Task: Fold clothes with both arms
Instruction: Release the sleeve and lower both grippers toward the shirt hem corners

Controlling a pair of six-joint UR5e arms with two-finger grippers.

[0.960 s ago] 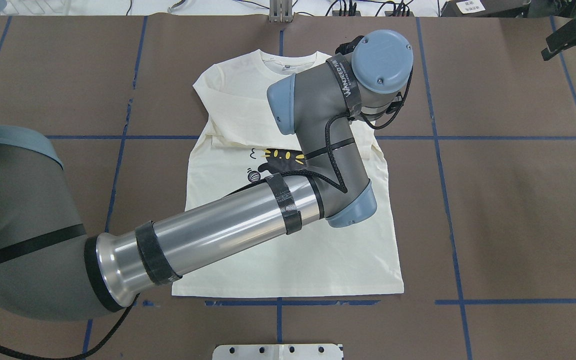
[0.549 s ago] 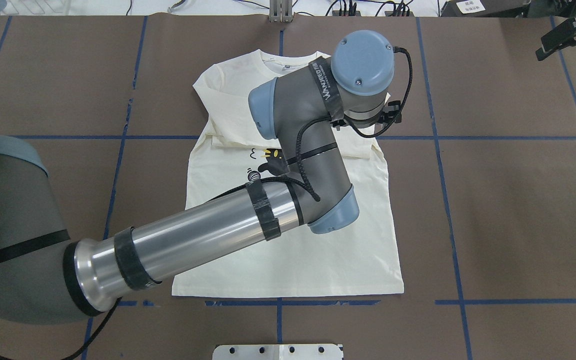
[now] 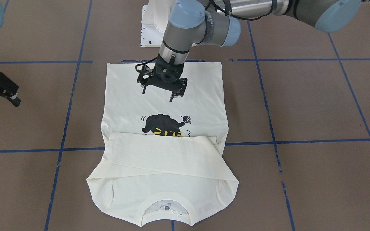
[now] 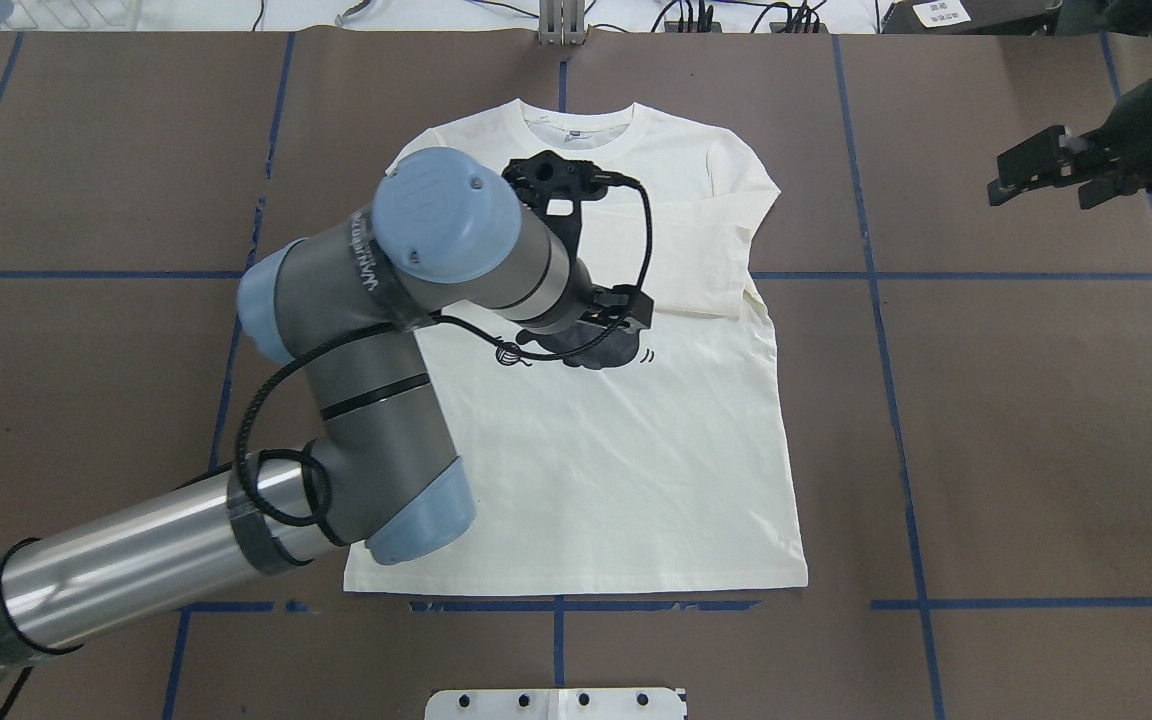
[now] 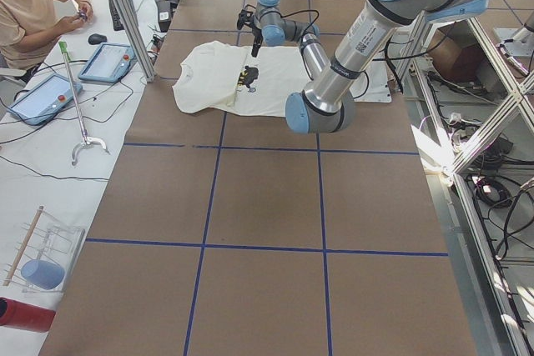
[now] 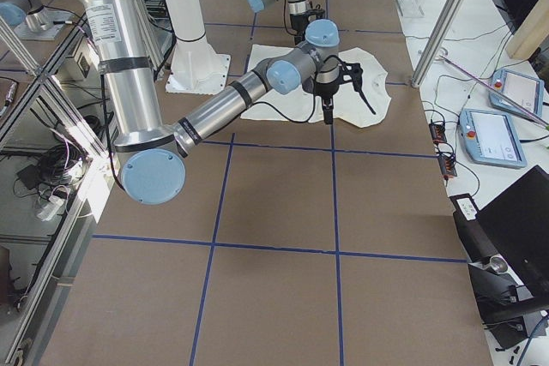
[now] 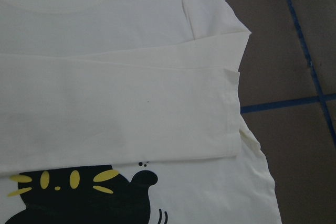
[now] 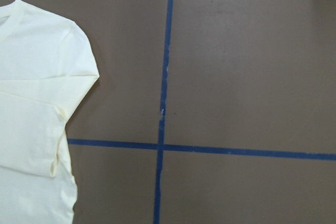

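T-shirt (image 3: pixel 169 160) lay flat on counter (image 3: pixel 300 112) in front view, long axis running hem to collar away from robot. Left gripper (image 3: pixel 157 93) hovered over its hem half, jaws spread, empty. Overhead: right gripper (image 4: pixel 1041 180) well apart, off collar side, jaws unclear. Left wrist: folded sleeve (image 7: pixel 131 108) above cat print (image 7: pixel 79 203).

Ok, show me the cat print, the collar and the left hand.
cat print (image 3: pixel 161 123), front-facing view, black body.
collar (image 3: pixel 165 196), front-facing view, top of ribbed band.
left hand (image 3: pixel 157 96), front-facing view, midway between its open fingertips.
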